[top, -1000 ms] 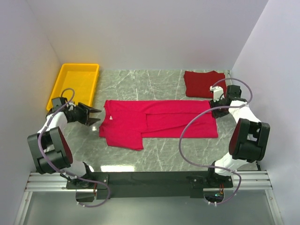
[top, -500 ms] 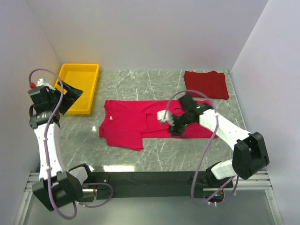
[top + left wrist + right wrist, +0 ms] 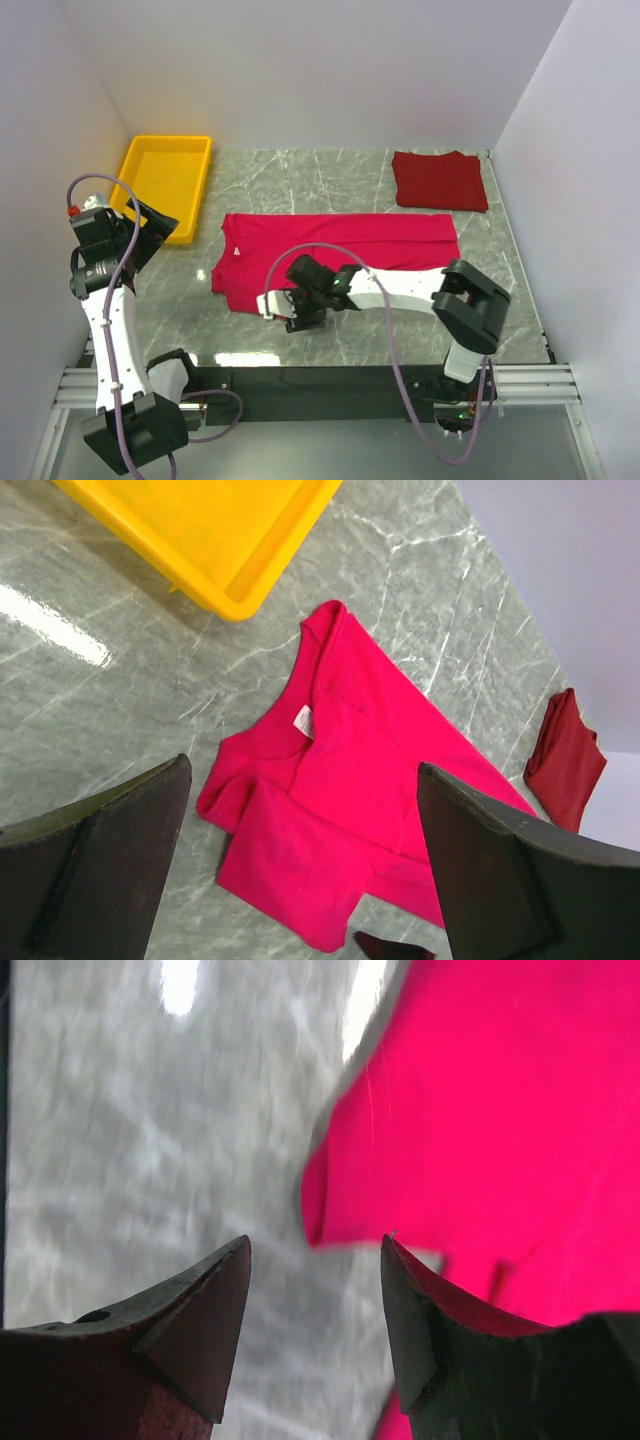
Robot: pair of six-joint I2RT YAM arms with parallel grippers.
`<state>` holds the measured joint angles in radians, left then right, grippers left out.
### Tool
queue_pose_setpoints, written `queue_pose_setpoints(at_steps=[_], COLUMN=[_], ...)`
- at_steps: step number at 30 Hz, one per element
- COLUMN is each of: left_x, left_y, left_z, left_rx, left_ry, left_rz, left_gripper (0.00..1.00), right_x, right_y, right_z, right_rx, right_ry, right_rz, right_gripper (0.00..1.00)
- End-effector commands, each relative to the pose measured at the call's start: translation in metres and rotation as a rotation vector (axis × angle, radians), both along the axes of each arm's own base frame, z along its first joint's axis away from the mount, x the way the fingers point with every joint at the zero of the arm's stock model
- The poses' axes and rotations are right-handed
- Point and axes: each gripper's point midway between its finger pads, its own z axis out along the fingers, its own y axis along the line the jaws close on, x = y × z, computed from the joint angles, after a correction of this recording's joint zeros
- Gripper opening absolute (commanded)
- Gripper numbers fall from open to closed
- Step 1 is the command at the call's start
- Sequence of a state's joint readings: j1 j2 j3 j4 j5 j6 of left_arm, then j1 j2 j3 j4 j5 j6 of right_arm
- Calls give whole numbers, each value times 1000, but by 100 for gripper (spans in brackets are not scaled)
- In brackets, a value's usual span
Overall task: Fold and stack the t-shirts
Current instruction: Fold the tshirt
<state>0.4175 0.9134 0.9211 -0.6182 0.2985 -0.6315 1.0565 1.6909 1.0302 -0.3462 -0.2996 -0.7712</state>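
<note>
Pink tee [image 3: 330, 240] is laid flat mid-table, neck to the left, hem to the right. The cloth is a soft, matte knit in bright crimson-pink, w/ a small white label [image 3: 303, 720] sewn inside the neck. The near side is folded over on itself, so a straight crease runs along the body. The near-left sleeve part forms a squarish flap w/ a slightly curled edge.

Maroon tee [image 3: 438, 180] is folded to a rough rect. at back right. It is darker and a little rumpled, and is set just behind the pink tee's right end w/ a thin strip of table btwn them.

Table [image 3: 300, 170] is grey-green w/ a marble pattern. It is glossy, and glare patches are seen toward the front. Tray [image 3: 168, 139] is yellow plastic, rect., w/ a rounded rim, and is set at back left, apart from both tees.

Right gripper [image 3: 288, 308] is held low at the pink tee's near-left flap. Its dark wedge fingers [image 3: 200, 1300] are spread, not on cloth, and the curled flap edge is seen ahead of the gap. That view is blurred. The white forearm [image 3: 400, 290] is stretched across the near edge of the pink tee, so part of that edge is hidden from above.

Left gripper [image 3: 148, 235] is raised at far left beside the tray's near end. Its black fingers [image 3: 100, 870] are spread wide and nothing is gripped.
</note>
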Motion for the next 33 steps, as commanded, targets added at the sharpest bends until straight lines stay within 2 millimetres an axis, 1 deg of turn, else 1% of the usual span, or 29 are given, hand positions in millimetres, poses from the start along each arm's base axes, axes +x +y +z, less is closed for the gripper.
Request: queue_pose_setpoints(at_steps=[1,3,6,8,9,10,12,13,15,16,18,19,20,21,22,23,24,25,26,27,29,30,32,33], left_x=[-4,-4,-2,-1,-1,-1,-1,0,0,0,1,2,2,2,3,3,3,3,4,4,3,3,3,3], left_y=[4,4,2,2,1,0,1,1,1,1,0,0,-2,-2,-2,-2,-3,-4,-4,-6,-7,-8,-9,-9], left_z=[5,8,8,8,8,9,9,9,9,8,7,7,7,6,5,4,3,1,1,0,-2,-3,-4,-5], left_rx=[32,33,26,22,20,21,25,26,26,25,17,14,10,8,7,4,-1,-4,-7,-15,-21,-23,-28,-30], left_ry=[-10,-15,-20,-23,-23,-25,-25,-23,-25,-24,-24,-24,-28,-27,-27,-24,-24,-21,-21,-21,-21,-20,-18,-16], left_rz=[18,15,4,0,-3,-7,-7,-9,-11,-13,-19,-19,-24,-26,-28,-29,-36,-40,-40,-48,-49,-53,-58,-61], left_gripper=[100,99,99,99,100,99,99,100,99,99,99,99,99,99,100,99,99,99,99,99,99,99,100,99], right_x=[24,24,22,20,19,19,17,18,18,20,23,25,33,40,40,51,58,61,72,82,95,112,126,138], right_y=[40,47,53,55,56,57,58,59,60,62,64,69,68,74,75,72,78,77,74,78,77,76,73,70], right_z=[13,10,-2,-8,-8,-7,0,10,22,36,53,68,75,90,94,98,107,109,110,112,109,108,103,99], right_rx=[82,79,57,42,41,40,59,83,109,139,171,198,211,242,246,256,275,273,275,286,281,288,285,286], right_ry=[-93,-91,-88,-78,-72,-67,-63,-68,-64,-52,-27,-11,8,14,43,62,68,88,108,118,160,170,204,214], right_rz=[-91,-104,-102,-104,-107,-107,-105,-107,-108,-106,-118,-118,-147,-154,-155,-190,-199,-209,-254,-273,-346,-389,-466,-500], right_gripper=[62,62,60,54,49,39,26,14,4,0,0,0,0,0,0,0,0,0,0,0,0,0,0,0])
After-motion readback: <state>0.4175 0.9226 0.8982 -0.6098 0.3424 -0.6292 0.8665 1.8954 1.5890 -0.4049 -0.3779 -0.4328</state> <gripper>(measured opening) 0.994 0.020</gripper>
